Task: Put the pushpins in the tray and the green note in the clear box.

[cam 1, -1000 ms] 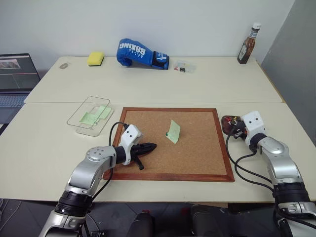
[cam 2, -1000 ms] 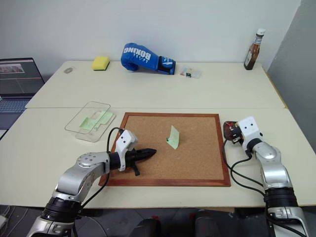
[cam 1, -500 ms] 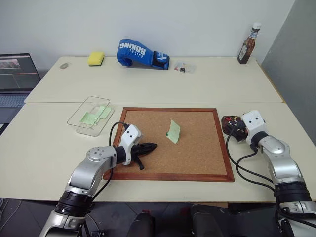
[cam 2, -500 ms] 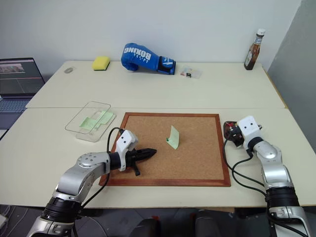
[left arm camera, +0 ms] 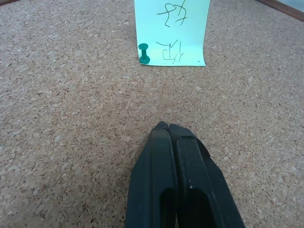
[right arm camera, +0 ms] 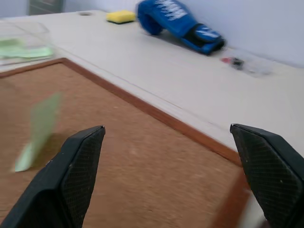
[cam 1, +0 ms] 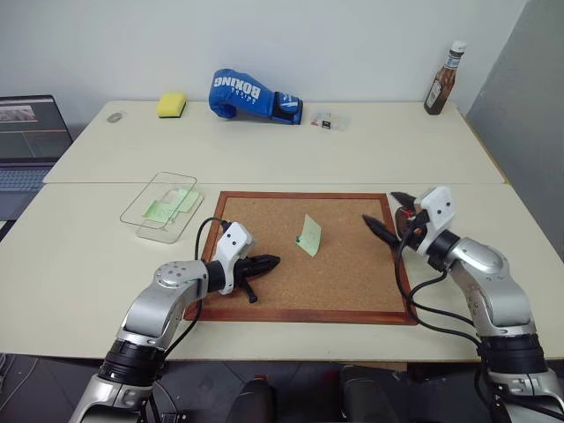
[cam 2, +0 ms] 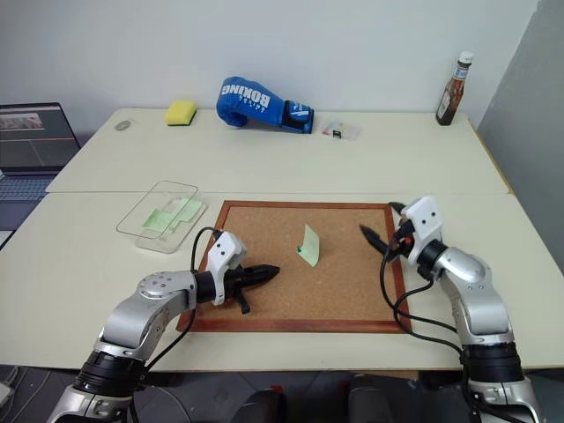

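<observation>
Left eye view: the green note (cam 1: 308, 235) is seen standing up from the corkboard (cam 1: 352, 282), near its middle, with one pin at its lower corner. The tray (cam 1: 407, 220) lies on the surface just past the board's right edge, largely hidden behind the right gripper (cam 1: 388, 214), whose jaws are spread wide and empty over that edge, pointed roughly level toward the note. The left gripper (cam 1: 270, 261) is held low over the board's left part, jaws pressed together on nothing, tip aimed at the note but well short of it. The clear box (cam 1: 160, 206) sits on the surface beyond the board's left corner, with pale green paper already in it.

Right eye view: the same layout is shown; the right gripper reaches in over the board's frame.

Left wrist view: a green pin (left arm camera: 144, 53) is seen stuck through the note's corner, head upright. For a clean pull, the head should be approached squarely, pinched below its flange and drawn straight out, so that the paper is not torn.

Right wrist view: the note is seen at the far left, just beyond the left jaw, some way off.
</observation>
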Controlling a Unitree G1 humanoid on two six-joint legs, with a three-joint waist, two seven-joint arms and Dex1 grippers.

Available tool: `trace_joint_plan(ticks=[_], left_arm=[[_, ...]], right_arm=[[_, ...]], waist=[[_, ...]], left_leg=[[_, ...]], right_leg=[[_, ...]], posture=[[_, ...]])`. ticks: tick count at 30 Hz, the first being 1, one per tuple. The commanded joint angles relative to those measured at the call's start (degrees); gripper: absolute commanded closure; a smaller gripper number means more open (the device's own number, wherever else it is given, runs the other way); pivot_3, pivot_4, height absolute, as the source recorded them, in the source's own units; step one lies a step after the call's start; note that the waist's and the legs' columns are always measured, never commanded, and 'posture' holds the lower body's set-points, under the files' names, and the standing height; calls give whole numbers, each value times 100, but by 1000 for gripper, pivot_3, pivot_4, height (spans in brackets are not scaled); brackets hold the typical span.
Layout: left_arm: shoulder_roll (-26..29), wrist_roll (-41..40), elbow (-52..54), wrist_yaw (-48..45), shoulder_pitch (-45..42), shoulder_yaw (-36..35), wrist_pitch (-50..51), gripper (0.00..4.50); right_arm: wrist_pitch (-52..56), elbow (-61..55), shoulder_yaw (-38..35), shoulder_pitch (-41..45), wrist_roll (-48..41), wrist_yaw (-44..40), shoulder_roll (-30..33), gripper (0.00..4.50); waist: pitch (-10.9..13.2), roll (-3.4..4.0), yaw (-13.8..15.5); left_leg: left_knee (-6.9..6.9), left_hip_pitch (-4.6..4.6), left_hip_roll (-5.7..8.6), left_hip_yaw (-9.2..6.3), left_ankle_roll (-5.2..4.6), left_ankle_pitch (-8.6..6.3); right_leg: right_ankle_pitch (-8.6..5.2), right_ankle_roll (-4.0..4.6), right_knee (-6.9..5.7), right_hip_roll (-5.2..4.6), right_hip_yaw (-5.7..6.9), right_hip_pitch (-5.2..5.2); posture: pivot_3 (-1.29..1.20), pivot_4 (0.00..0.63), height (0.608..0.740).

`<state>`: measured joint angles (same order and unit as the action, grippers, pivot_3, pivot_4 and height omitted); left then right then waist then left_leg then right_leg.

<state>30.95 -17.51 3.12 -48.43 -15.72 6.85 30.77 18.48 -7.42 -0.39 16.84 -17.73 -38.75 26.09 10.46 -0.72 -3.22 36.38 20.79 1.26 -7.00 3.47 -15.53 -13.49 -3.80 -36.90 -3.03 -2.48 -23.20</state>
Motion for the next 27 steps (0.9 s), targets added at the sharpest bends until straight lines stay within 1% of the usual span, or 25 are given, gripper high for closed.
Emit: trace_joint_plan(ticks=[1, 4, 6, 9, 16, 24, 27], left_arm=[[118, 155, -256, -27, 147, 155, 199, 4500], [114, 150, -279, -54, 112, 179, 174, 4500], [106, 132, -254, -72, 96, 187, 175, 4500], [105, 117, -246, -94, 75, 164, 181, 4500], [100, 89, -133, -69, 200, 105, 184, 4500], [85, 91, -113, -36, 220, 81, 181, 4500], [95, 86, -83, -23, 254, 62, 182, 4500]], right_arm=[[589, -505, 580, 76, -510, -524, -192, 24], [966, -350, 1026, 237, -618, -831, -339, 24], [965, -104, 1331, 401, -512, -1013, -449, 24], [703, 490, 1555, 710, -260, -1100, -666, 24], [280, 1760, 1631, 1319, 62, -1021, -1300, 24], [-505, 3015, 1663, 1844, 717, -790, -1640, 24], [-695, 3248, 1646, 1907, 828, -844, -1713, 24]], waist=[[0, 0, -5], [0, 0, -3], [0, -1, -5], [1, -2, 5], [1, -2, -5], [1, -2, -14], [0, -2, -18]], left_leg=[[0, -1, -1, 0, 0, 0], [0, -1, -1, -3, 0, 0], [1, -1, 0, -2, 0, 0], [1, 0, 0, -6, 0, 0], [0, 1, 0, -6, 1, 0], [0, 0, 0, -4, 1, 0], [-1, -1, 0, -3, 1, 0]], right_leg=[[0, 0, -1, 1, 0, 0], [0, -1, -1, 1, 3, 0], [1, -1, 0, 1, 2, 0], [0, 0, 0, 1, 6, -1], [0, 0, 0, 1, 7, -2], [1, 1, -2, 1, 6, -4], [1, 1, -3, 1, 5, -5]], posture=[[0, 150, 740], [0, 150, 740], [0, 150, 740], [0, 150, 740], [0, 150, 740], [0, 150, 740], [0, 150, 740]])
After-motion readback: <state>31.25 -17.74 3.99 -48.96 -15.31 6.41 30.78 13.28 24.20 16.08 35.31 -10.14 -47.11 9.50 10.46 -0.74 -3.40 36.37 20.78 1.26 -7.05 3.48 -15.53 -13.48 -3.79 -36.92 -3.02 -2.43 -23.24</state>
